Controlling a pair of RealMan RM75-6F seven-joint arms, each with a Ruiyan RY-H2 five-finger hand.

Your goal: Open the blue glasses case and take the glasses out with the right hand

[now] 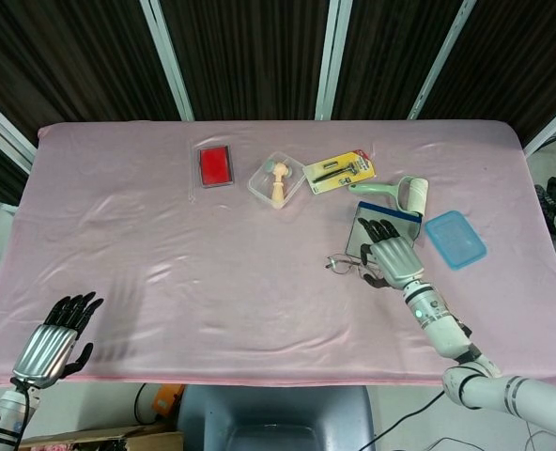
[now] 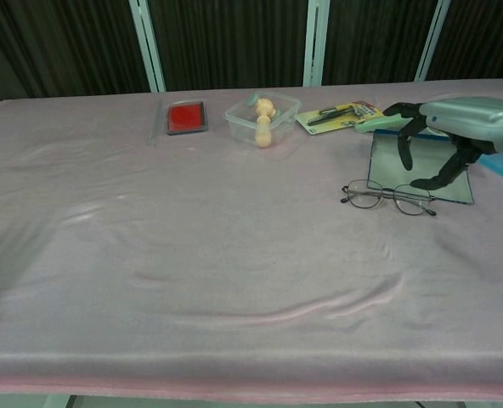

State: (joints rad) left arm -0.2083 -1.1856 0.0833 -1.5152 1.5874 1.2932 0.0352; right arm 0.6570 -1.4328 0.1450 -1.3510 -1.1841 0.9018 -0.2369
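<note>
In the head view, the glasses [image 1: 355, 267] lie on the pink desk [image 1: 165, 244], just in front of the open blue case [image 1: 383, 231], which lies flat with its grey lining up. The right robot hand [image 1: 391, 254] hangs over the near edge of the case and the right side of the glasses, fingers spread and holding nothing. The left robot hand [image 1: 54, 339] sits at the desk's near left corner, well apart from everything, fingers apart and empty. Behind the case lie a lint roller [image 1: 397, 192] and a yellow razor pack [image 1: 340, 171]; a blue lid [image 1: 455, 239] is just right of the case. Further left are a clear box [image 1: 276, 180] holding a small wooden piece, and a red pad [image 1: 213, 165]. In the chest view, the right robot hand [image 2: 434, 136] is above the case [image 2: 421, 174] with fingers curved down toward the glasses [image 2: 389, 196], not touching them; the left robot hand is out of frame here.
</note>
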